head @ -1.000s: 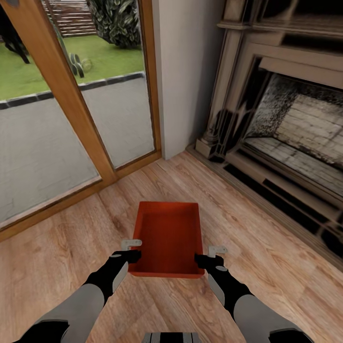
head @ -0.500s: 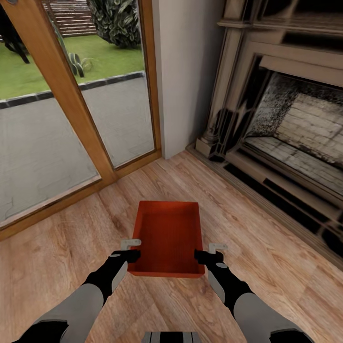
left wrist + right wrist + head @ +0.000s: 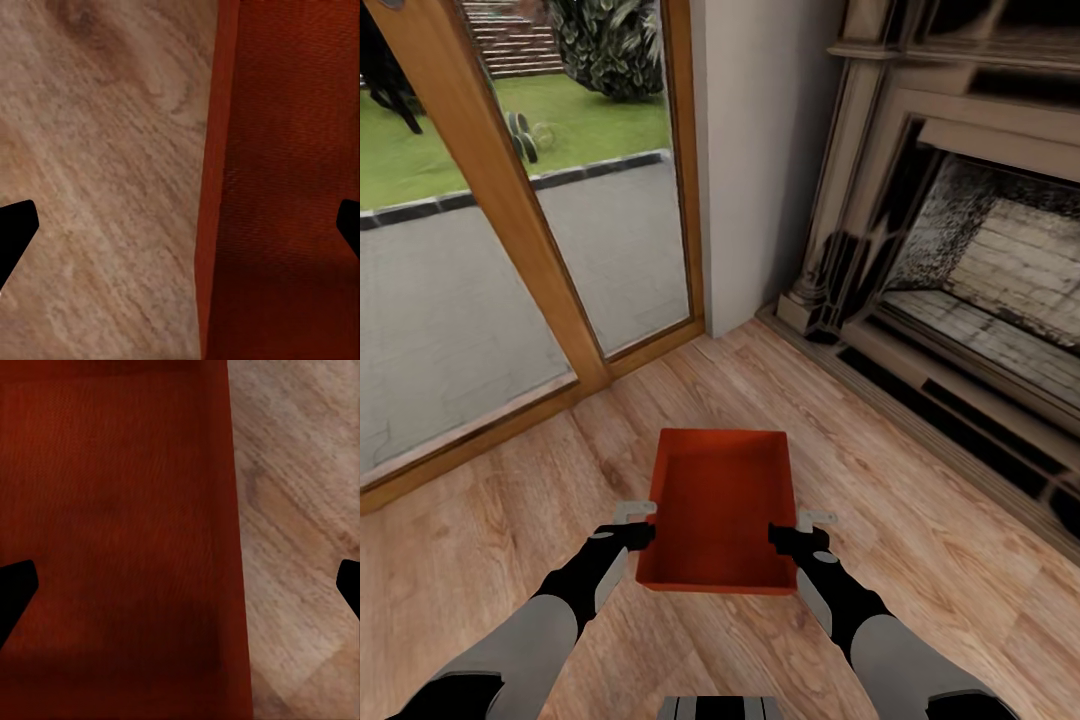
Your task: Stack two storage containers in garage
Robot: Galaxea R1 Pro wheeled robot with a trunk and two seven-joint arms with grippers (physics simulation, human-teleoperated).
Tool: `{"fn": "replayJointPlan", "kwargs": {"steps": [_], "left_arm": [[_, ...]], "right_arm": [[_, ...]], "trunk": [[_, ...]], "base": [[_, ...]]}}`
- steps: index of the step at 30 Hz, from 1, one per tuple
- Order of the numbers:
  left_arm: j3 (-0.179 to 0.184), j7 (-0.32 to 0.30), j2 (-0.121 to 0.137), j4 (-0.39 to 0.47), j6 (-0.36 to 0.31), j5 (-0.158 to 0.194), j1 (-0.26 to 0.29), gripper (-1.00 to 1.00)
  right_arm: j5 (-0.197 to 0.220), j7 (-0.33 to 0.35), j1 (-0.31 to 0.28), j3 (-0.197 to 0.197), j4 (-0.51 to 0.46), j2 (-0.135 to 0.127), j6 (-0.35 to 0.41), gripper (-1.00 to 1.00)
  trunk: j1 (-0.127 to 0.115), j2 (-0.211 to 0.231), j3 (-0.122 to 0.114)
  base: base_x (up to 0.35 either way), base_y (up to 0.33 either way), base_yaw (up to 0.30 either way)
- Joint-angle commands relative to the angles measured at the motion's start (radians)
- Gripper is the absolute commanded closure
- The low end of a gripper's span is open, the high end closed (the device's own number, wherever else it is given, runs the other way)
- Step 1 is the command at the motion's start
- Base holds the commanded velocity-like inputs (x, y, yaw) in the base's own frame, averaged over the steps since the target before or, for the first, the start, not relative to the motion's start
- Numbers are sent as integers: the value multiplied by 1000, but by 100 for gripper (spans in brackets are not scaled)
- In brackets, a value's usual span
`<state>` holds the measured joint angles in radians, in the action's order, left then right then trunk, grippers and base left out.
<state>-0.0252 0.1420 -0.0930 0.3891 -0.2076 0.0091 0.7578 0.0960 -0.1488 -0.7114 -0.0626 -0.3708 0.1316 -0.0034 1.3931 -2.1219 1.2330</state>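
Note:
One red-orange storage container (image 3: 720, 505) rests on the living room's light wood plank floor (image 3: 510, 500), open side up and with nothing in it. My left gripper (image 3: 638, 525) is open at its left wall, one finger on each side of that wall. My right gripper (image 3: 802, 530) is open in the same way at the right wall. The left wrist view has the container (image 3: 285, 187) and its wall between the spread fingertips of the left gripper (image 3: 180, 232). The right wrist view has the container (image 3: 112, 510) under the open right gripper (image 3: 180, 592), with the wall between its tips.
A dark fireplace (image 3: 960, 260) with a raised hearth runs along the right. A wood-framed glass door (image 3: 510, 230) onto a paved yard fills the left and back. A white wall section (image 3: 760, 150) stands between them. Bare plank floor surrounds the container.
The whole picture has shifted slightly to the right, so the camera moved. The container now sits a little lower in the picture against my grippers. Both grippers hold the same spread.

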Motion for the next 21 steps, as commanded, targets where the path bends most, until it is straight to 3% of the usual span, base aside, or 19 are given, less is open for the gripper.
{"fn": "replayJointPlan", "kwargs": {"steps": [1, 21], "left_arm": [[-2, 2, -1, 2, -6, 1, 0, -100], [-2, 3, -1, 5, -4, 2, 0, -100]], "right_arm": [[10, -6, 0, -7, 0, -1, -1, -100], [12, -8, 0, -8, 0, -3, 2, -100]], "trunk": [[0, 0, 1], [0, 0, 1]], "base": [[14, 13, 0], [2, 2, 0]]}}
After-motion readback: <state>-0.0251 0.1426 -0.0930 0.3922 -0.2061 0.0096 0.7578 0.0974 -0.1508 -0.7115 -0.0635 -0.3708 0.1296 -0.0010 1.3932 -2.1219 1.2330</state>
